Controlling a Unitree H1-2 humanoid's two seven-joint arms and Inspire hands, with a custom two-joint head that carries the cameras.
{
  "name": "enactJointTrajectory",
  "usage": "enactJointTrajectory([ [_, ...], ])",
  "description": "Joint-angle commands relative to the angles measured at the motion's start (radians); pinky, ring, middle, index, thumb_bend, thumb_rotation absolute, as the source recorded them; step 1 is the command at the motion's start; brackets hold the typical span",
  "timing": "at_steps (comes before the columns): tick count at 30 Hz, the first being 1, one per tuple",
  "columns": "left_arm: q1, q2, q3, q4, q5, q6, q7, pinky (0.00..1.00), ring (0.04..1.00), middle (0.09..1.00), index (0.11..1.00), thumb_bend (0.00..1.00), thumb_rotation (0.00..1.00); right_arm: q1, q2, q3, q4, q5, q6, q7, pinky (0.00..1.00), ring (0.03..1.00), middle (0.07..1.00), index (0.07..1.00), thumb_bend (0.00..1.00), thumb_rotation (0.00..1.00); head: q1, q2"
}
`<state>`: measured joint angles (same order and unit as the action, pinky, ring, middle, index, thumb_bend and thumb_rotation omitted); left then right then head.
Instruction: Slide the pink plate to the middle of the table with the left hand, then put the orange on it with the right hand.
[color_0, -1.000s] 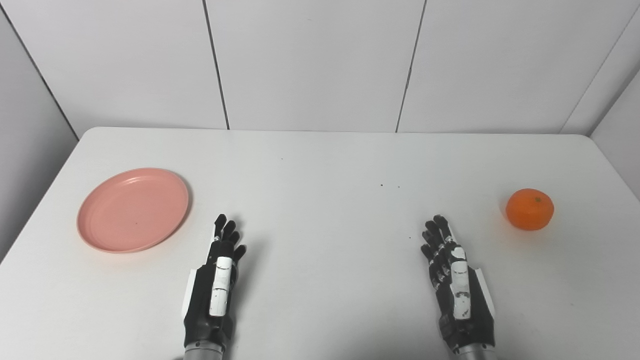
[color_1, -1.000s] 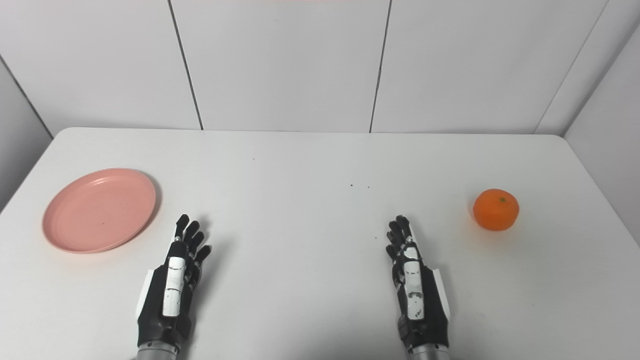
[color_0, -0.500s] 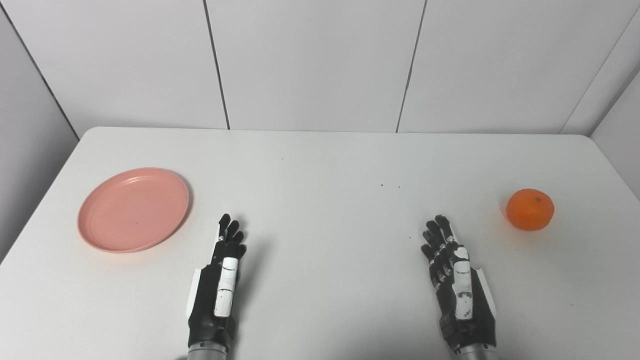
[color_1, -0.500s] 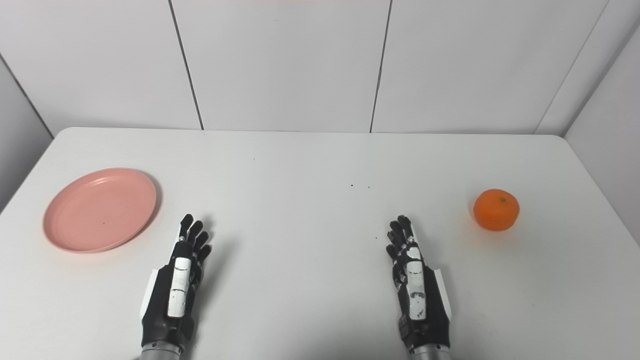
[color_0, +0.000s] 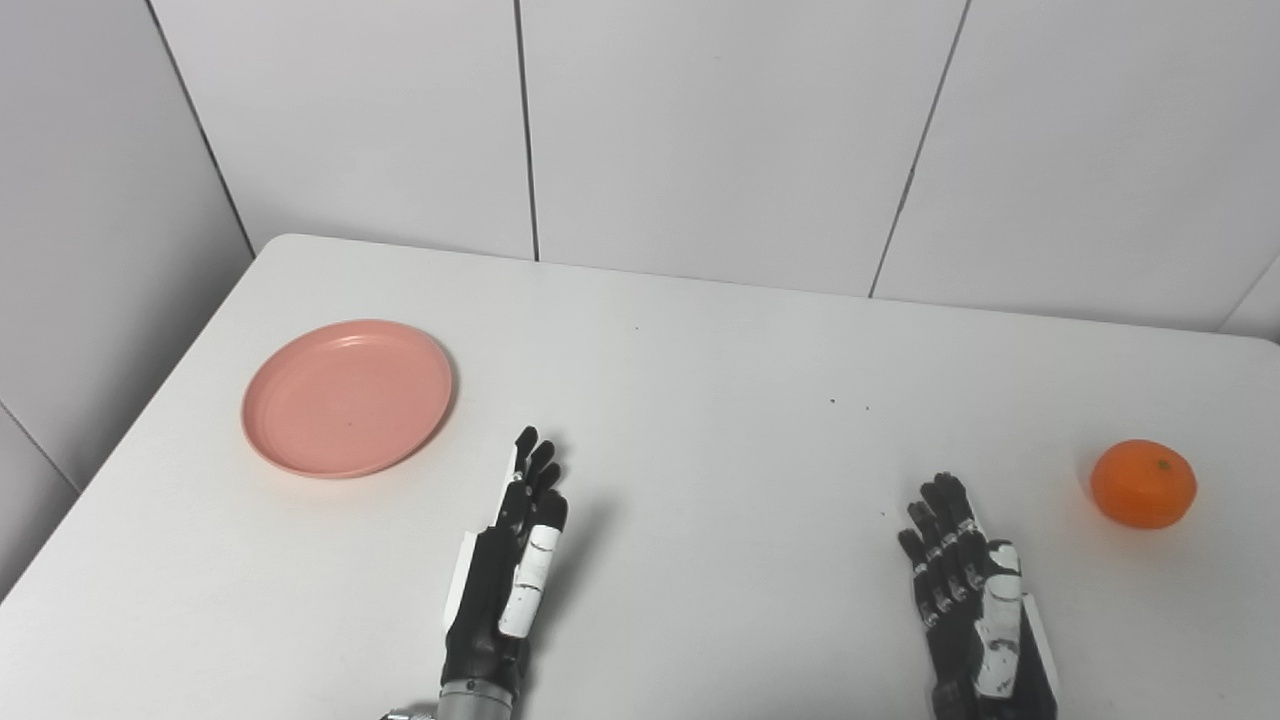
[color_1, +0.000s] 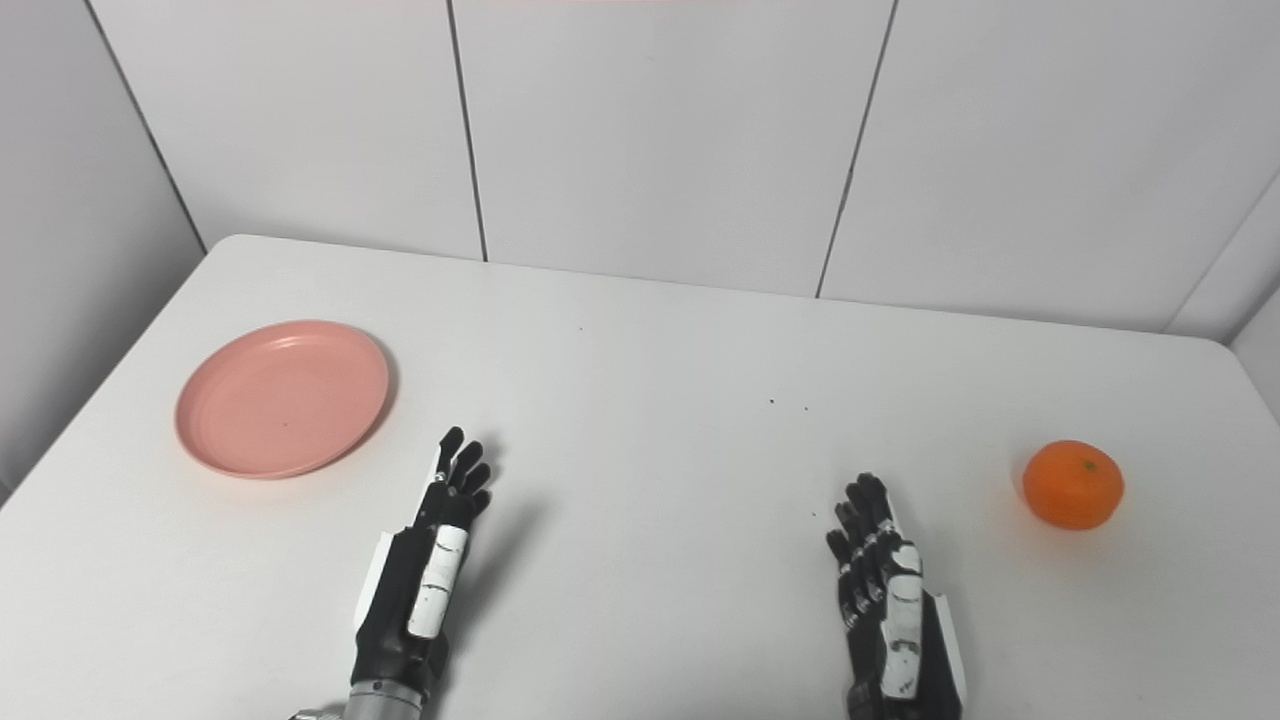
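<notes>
White tabletop (color_0: 700, 400), pink plate (color_0: 347, 397), orange (color_0: 1143, 483), two robot hands.

The pink plate lay flat on the left part of the tabletop, bare, well apart from the middle. The orange sat near the right edge, stem end up, well apart from the plate. The left hand (color_0: 507, 570) was over the near tabletop, just right of and nearer than the plate, not touching it, its fingers (color_0: 532, 465) straight, slightly apart, holding nothing. The right hand (color_0: 965, 590) was near the front edge, left of the orange and apart from it, fingers extended, slightly spread, empty. White panelled walls stood behind.
</notes>
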<state>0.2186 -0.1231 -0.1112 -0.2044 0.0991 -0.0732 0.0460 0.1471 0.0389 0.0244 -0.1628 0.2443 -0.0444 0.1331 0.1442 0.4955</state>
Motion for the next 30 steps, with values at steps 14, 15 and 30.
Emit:
enactJointTrajectory([
  [14, 0.096, -0.004, -0.007, 0.088, 0.004, -0.050, 0.017, 0.90, 0.947, 0.966, 0.957, 0.65, 0.83, 0.032, -0.043, -0.035, 0.144, 0.005, -0.063, 0.023, 1.00, 1.000, 0.997, 0.984, 0.80, 1.00, 0.030, -0.073],
  [15, 0.096, -0.004, -0.008, 0.087, 0.004, -0.051, 0.017, 0.89, 0.944, 0.964, 0.956, 0.65, 0.83, 0.031, -0.043, -0.035, 0.144, 0.006, -0.061, 0.023, 1.00, 1.000, 0.996, 0.983, 0.80, 1.00, 0.030, -0.073],
  [30, 0.075, 0.015, 0.038, 0.022, -0.108, 0.002, -0.011, 0.94, 0.950, 0.969, 0.962, 0.73, 0.82, 0.039, -0.029, -0.018, 0.115, -0.010, -0.053, 0.017, 1.00, 1.000, 0.999, 0.993, 0.82, 1.00, 0.038, -0.059],
])
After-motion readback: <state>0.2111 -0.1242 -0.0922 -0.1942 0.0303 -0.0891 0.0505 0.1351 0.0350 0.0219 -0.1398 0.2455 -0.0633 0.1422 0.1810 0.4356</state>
